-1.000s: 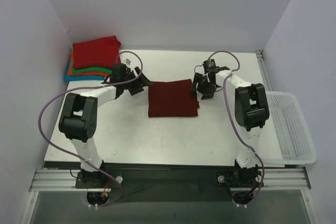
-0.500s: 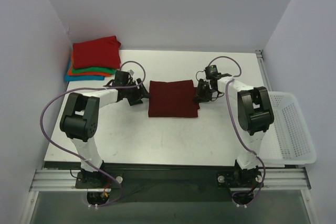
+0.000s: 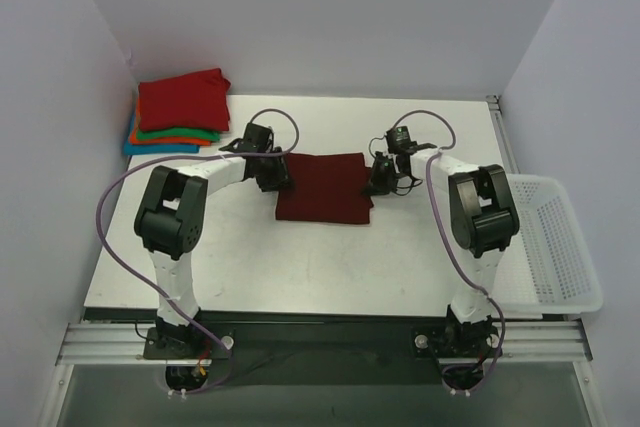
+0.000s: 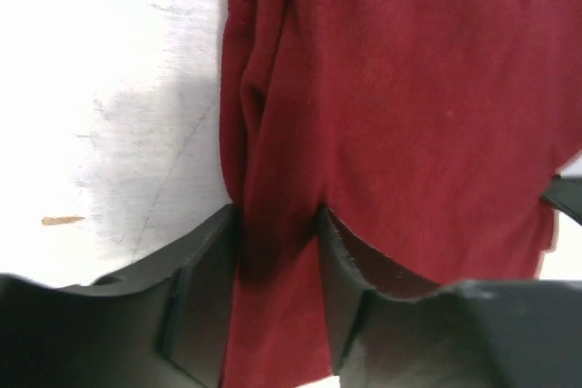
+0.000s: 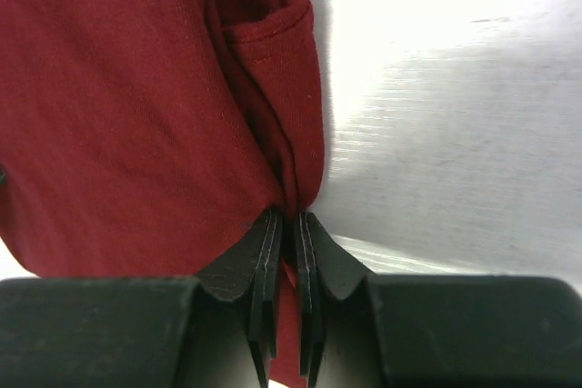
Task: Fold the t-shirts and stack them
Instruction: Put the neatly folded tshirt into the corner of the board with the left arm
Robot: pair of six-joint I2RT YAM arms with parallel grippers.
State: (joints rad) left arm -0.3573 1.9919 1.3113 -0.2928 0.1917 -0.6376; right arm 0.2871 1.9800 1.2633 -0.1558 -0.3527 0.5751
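Observation:
A dark maroon t-shirt (image 3: pixel 325 192) lies folded flat on the white table (image 3: pixel 300 257), between my two arms. My left gripper (image 3: pixel 280 175) is at the shirt's left edge. In the left wrist view its fingers (image 4: pixel 279 224) press on a bunched fold of the maroon cloth (image 4: pixel 409 115). At the shirt's right edge, my right gripper (image 3: pixel 375 179) is shut, pinching a thin fold of the cloth (image 5: pixel 136 88) between its tips (image 5: pixel 286 220). Folded t-shirts (image 3: pixel 182 97) sit stacked at the back left, red on top of orange, green and blue.
A white mesh basket (image 3: pixel 555 247) hangs off the table's right edge. White walls close in the left, back and right sides. The stack sits in the back left corner against the wall.
Both grippers came in onto the maroon shirt's side edges and the right one closed on the cloth. The shirt's left edge has been drawn slightly outward and bunched.

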